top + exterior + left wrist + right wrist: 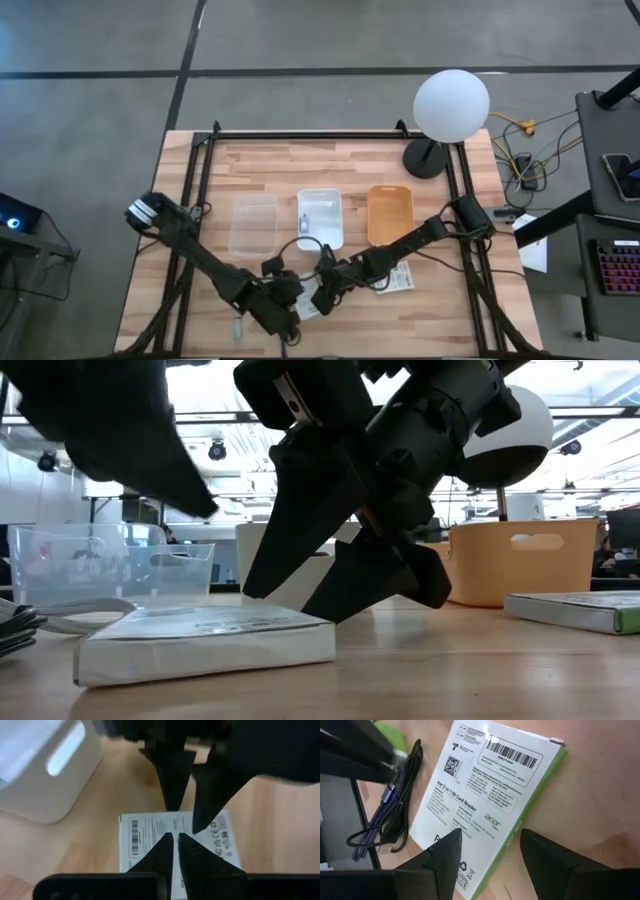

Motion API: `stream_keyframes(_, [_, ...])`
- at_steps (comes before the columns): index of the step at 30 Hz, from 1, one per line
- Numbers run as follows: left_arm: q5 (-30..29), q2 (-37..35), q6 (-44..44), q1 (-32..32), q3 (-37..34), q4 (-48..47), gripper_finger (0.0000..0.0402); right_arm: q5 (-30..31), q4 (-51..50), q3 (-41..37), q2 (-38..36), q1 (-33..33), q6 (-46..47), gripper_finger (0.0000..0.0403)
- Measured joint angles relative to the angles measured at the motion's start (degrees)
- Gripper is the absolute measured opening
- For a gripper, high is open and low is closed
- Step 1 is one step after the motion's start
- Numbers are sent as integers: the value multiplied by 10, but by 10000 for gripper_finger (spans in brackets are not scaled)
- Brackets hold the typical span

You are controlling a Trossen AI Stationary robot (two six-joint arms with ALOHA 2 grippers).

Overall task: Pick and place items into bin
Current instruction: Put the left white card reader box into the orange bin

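A white printed packet with a green edge (310, 303) (200, 645) (145, 832) (485, 795) lies flat on the table near its near edge. My left gripper (298, 306) (175, 845) is shut, its tips over the packet's printed face. My right gripper (325, 290) (490, 840) (292, 605) is open at the packet's far side, one finger over the face and one beyond the green edge. A black cable (385, 820) (15, 630) lies beside the packet. A second packet (395, 280) (580, 610) lies flat to the right. My left gripper's shut fingertips (165, 852) stand over the middle of the packet's face; I cannot tell whether they touch it. My right gripper comes slanting down from the far right; I cannot tell whether its fingertips (451, 840) touch the packet, which stays flat on the table.
Three trays stand in a row mid-table: clear (253, 225), white (322, 235) with a small item inside, orange (390, 213). A globe lamp (452, 105) stands at the far right corner. A small grey stick (237, 327) lies near the near edge.
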Motion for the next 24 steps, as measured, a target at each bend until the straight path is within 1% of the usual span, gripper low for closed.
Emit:
stream_keyframes(2, [7, -6, -8, -1, -5, -23, 12, 7, 0, 0, 0, 0, 0, 194])
stream_keyframes(6, [64, -5, -56, -6, -28, -27, 12, 9, -2, 0, 1, 0, -2, 194])
stream_keyframes(11, [65, -6, -90, -10, -57, 1, 12, 8, -2, 0, 1, 0, -2, 194])
stream_keyframes(14, [73, 2, -94, -9, -82, 46, 12, 7, -2, 0, 1, 0, -2, 194])
stream_keyframes(19, [76, 21, -106, -8, -95, 94, 12, 3, 4, -2, 1, 0, -2, 194])
stream_keyframes(24, [107, 35, -107, -8, -100, 97, 12, -3, 10, -2, 1, 0, -2, 194])
